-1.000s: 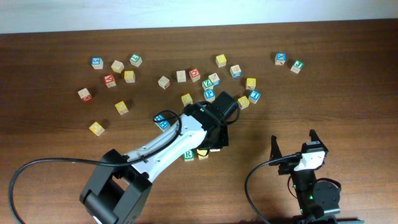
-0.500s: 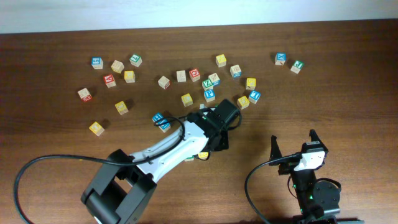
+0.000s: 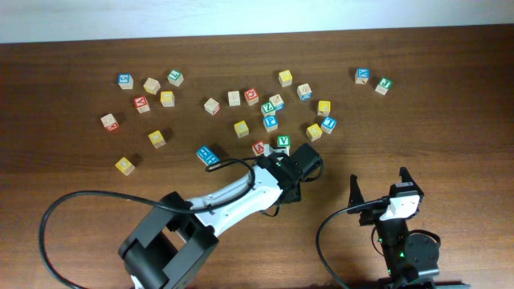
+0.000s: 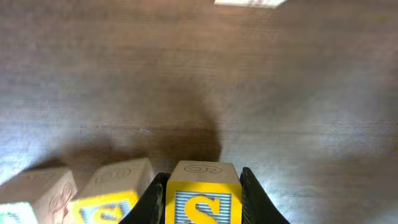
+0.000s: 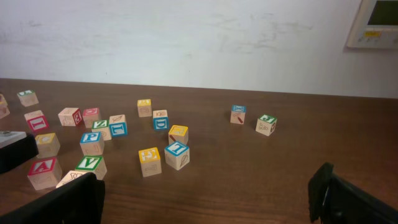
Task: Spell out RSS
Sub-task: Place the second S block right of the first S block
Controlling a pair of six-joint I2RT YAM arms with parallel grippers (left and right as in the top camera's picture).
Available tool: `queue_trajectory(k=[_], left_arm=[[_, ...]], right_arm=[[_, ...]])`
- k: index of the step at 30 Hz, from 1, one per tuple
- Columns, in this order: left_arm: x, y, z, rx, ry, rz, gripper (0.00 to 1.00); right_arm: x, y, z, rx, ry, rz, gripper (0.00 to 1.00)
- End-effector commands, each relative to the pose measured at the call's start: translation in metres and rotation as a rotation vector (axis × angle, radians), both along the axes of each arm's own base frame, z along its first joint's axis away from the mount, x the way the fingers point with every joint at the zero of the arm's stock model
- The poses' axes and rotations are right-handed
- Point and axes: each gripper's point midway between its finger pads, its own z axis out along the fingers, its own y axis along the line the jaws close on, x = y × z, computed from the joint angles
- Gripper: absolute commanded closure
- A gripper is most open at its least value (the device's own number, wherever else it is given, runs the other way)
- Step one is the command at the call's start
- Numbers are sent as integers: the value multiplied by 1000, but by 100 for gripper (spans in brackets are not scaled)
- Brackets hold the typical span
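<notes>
Left claw [image 4: 203, 198] — clamped on the yellow S cube [image 4: 202, 186], low over the table; contact unclear. Second yellow cube [image 4: 118, 186] sits just left of the claw, with a third cube [image 4: 38, 190] beyond it — the row runs leftward. Right claw [image 3: 377, 189]: spread wide, empty, well apart.

The right gripper [image 5: 205, 186] hangs over the brown worktop [image 5: 298, 155], its black fingers [image 5: 68, 202] spread wide. Alphabet cubes lie scattered across the worktop's left half. A green V cube [image 5: 91, 165] sits just beside a red A cube [image 5: 43, 172], with a blue P cube [image 5: 91, 143] behind them. A yellow cube [image 5: 150, 161] sits just beside (perhaps touching) a blue-bordered cube [image 5: 177, 155]. Nearer the far edge, a blue-topped cube [image 5: 237, 114] and a green-lettered cube [image 5: 266, 124] stand apart from the rest.
</notes>
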Motion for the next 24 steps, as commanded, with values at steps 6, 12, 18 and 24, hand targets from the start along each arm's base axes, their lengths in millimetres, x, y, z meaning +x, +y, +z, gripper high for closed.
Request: queue_trajectory(k=[6,12,18,24], left_arm=[[-7,-2,-12,-5,40,9,82],[-11,3,-26,31,67,10,78],[-12,3,-26,34,74,10,67],[-12,4,-24,38,76,10,61]], right_arm=[[0,-3,-3,7,6,-17,2],[0,-3,-3,7,6,-17,2],[0,-3,-3,7,6,-17,2],[0,-3,-3,7,6,-17,2]])
